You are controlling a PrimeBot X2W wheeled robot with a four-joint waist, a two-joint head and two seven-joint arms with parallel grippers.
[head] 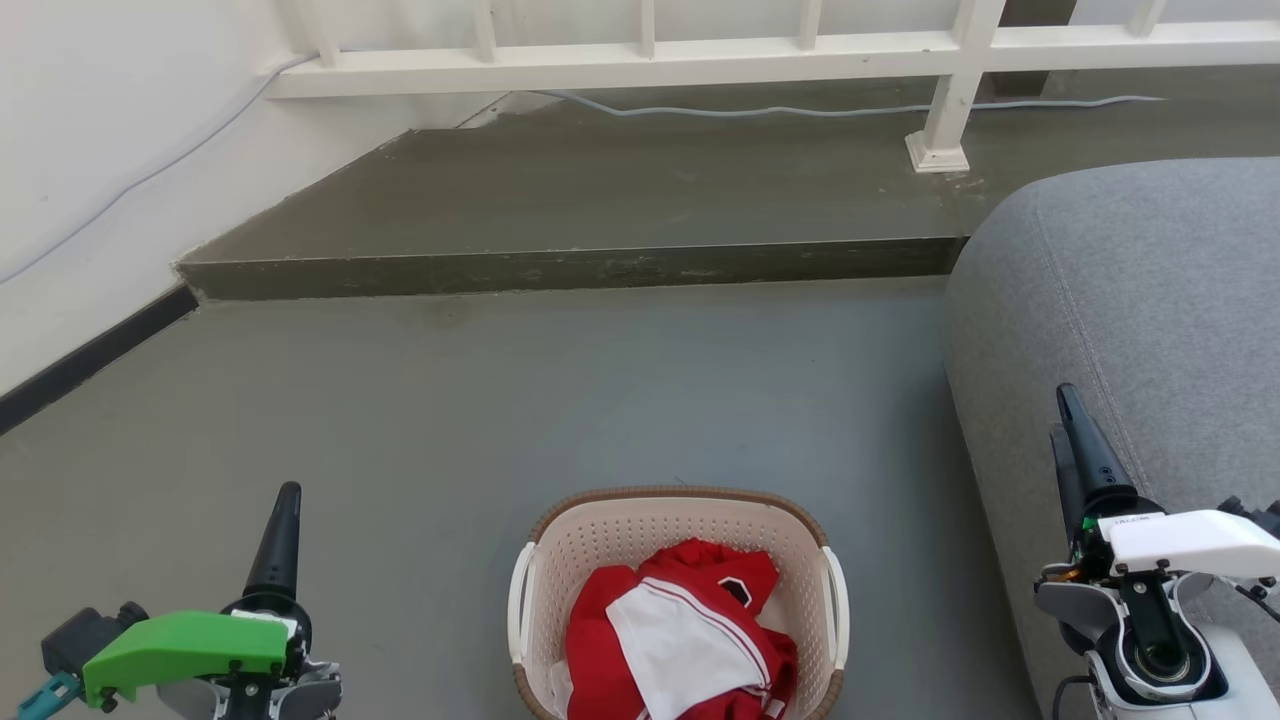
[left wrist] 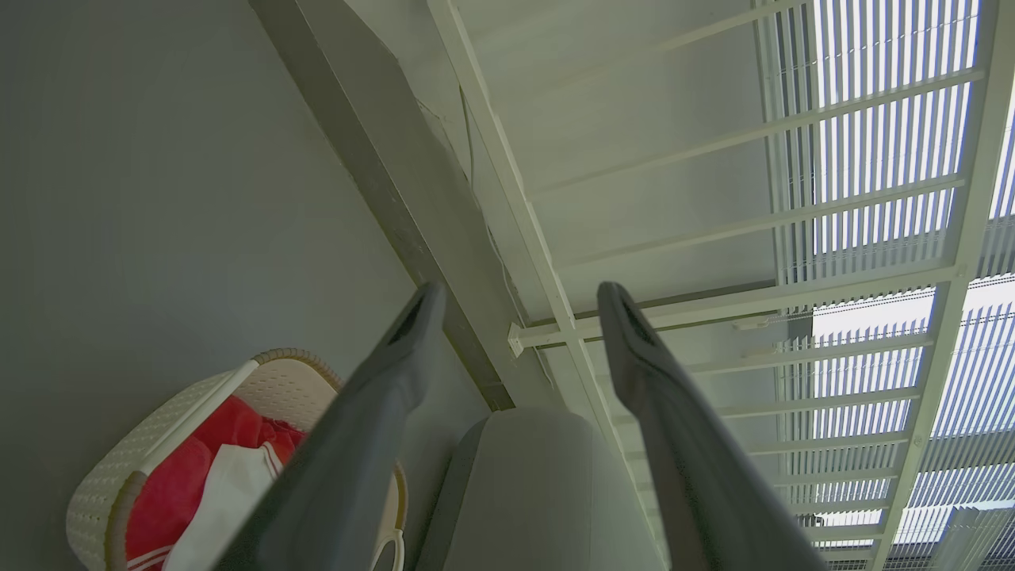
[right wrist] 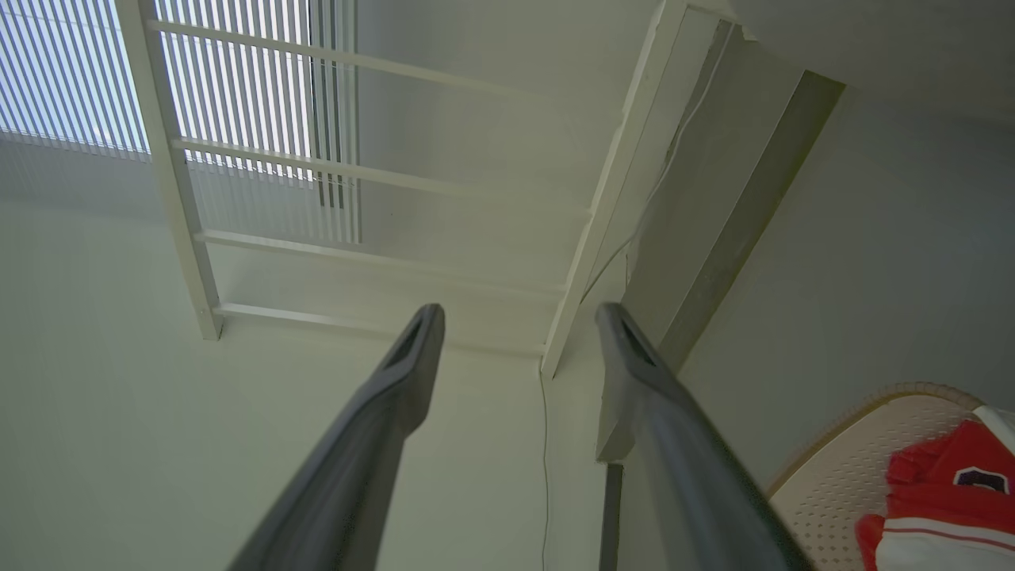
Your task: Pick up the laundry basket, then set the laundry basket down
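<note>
Cream plastic, brown-rimmed, the laundry basket (head: 650, 525) sits on the floor (head: 450, 420) between the left gripper (left wrist: 519, 297) and the right gripper (right wrist: 517, 317), well apart from each, red and white clothes (head: 680, 630) inside. Both grippers have their fingers spread and empty (neither touches it). Nothing looks done yet: reach, lift and set-down all remain

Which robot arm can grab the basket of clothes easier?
Probably the left. The left gripper looks a bit nearer the laundry basket, with bare floor between; the right gripper sits farther off, by the grey sofa.
</note>
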